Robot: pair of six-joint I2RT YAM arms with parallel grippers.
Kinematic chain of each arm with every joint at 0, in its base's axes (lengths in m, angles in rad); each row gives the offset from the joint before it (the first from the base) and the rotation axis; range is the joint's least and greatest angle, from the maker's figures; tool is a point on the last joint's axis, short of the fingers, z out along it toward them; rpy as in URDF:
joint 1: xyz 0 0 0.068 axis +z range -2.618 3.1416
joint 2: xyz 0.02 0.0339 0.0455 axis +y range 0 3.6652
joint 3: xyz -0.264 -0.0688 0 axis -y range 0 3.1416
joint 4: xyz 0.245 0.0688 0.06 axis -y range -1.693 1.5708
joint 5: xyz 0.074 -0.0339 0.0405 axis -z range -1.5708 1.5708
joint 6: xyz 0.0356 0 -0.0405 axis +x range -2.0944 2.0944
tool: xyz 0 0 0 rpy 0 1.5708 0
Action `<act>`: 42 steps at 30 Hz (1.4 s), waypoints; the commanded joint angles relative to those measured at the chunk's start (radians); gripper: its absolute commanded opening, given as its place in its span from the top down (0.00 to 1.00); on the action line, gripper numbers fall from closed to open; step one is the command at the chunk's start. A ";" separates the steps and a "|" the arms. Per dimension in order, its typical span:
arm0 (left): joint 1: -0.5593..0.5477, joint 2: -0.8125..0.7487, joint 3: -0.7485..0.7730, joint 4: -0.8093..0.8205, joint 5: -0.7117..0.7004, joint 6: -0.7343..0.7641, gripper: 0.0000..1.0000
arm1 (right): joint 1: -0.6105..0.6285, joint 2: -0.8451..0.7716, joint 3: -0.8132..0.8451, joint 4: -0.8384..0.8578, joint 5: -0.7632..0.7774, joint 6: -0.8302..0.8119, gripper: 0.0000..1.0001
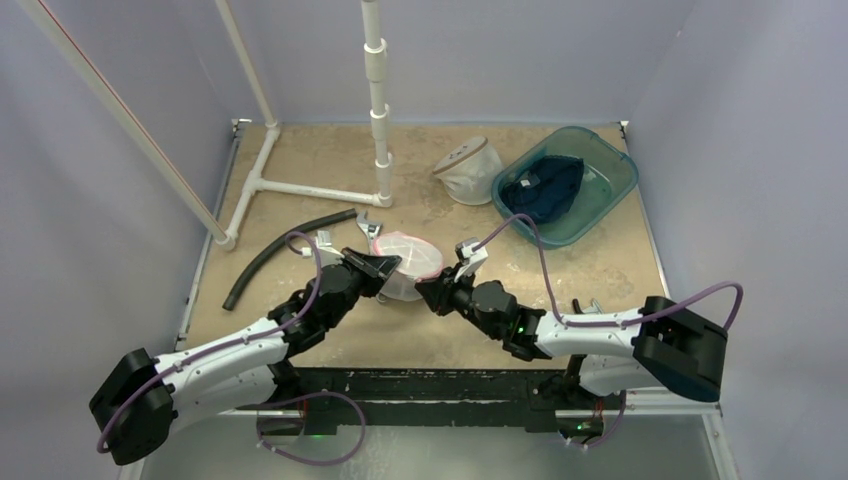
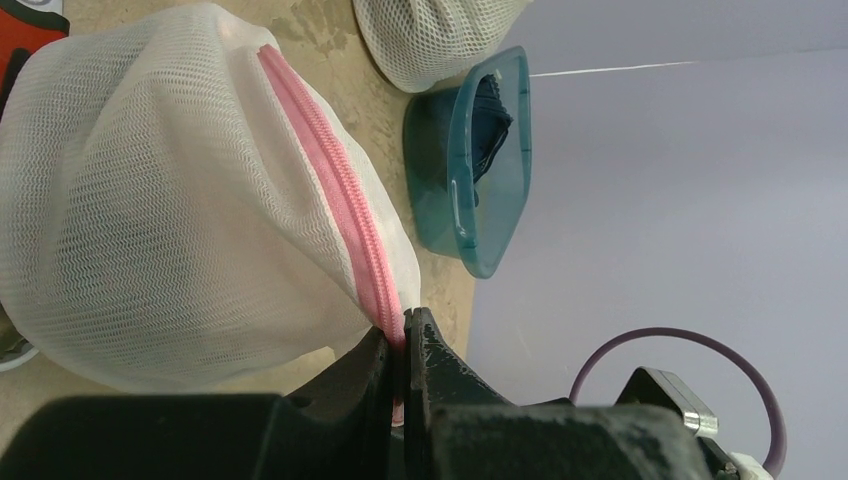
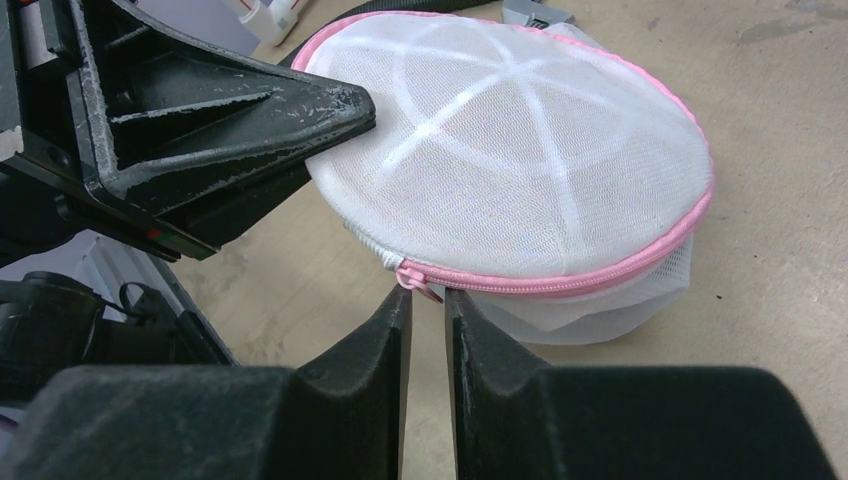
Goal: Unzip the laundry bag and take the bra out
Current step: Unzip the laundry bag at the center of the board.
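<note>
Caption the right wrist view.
Right pincer poised at the pink zipper pull of a mesh laundry bag clamped by the left pincer.

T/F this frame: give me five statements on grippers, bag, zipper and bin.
1. The left gripper is clamped on the laundry bag at its pink zipper. True.
2. The zipper is fully open. False: its visible run is closed.
3. The teal bin is empty. False: a dark blue garment lies in it.
4. A second mesh bag sits beside the bin. True.
5. The right gripper hovers over the bin. False: its tips are at the zipper pull.
</note>
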 commanded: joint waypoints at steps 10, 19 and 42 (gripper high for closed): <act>0.001 -0.048 0.014 0.001 0.009 0.026 1.00 | -0.004 -0.056 0.011 0.004 0.028 -0.020 1.00; 0.000 -0.069 0.011 -0.012 0.016 0.037 1.00 | -0.004 -0.122 -0.009 -0.109 0.108 -0.054 1.00; 0.052 0.083 0.142 -0.014 0.302 0.274 0.80 | -0.094 -0.388 -0.090 -0.300 0.164 -0.079 1.00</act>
